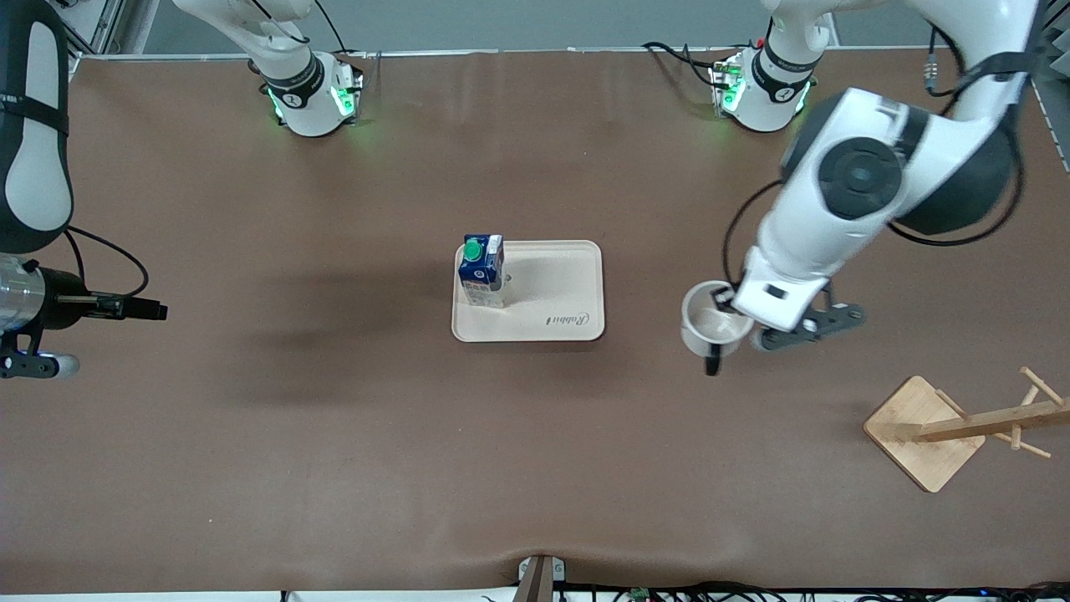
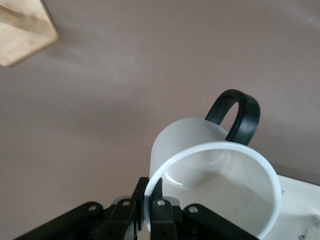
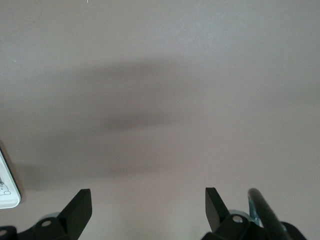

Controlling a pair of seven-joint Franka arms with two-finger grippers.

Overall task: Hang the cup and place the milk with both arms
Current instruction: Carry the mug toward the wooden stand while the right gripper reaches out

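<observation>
The left tool [image 1: 740, 322] is closed on the rim wall of the small white mug with a black handle [image 1: 713, 323], one finger inside the mouth and one outside, as the left wrist view shows [image 2: 147, 207]. The mug hangs in the air over bare brown counter [image 1: 334, 435], between the cream rectangular plastic tray [image 1: 568, 288] and the wooden peg rack on its square base [image 1: 961, 428] toward the left arm's end. The mug's mouth faces up, so its axis looks roughly upright; its handle [image 2: 239, 116] points toward the front camera.

Judgement on handling: the mug looks rigid, smooth and breakable, and light enough for a rim pinch, though such a pinch on glazed wall may let it swing or slip. Hanging will call for the handle loop to be turned toward a peg; the rim is the sensible hold, since it leaves the loop free.

The small dark blue carton with a green round cap [image 1: 482, 271] stands upright on the tray, at the tray's edge toward the right arm's end, long axis vertical, cap uppermost. It appears light and slightly yielding; its flat sides would take a grip best.

The right tool [image 3: 147, 210] waits with fingers spread wide and empty, above the counter at the right arm's end.
</observation>
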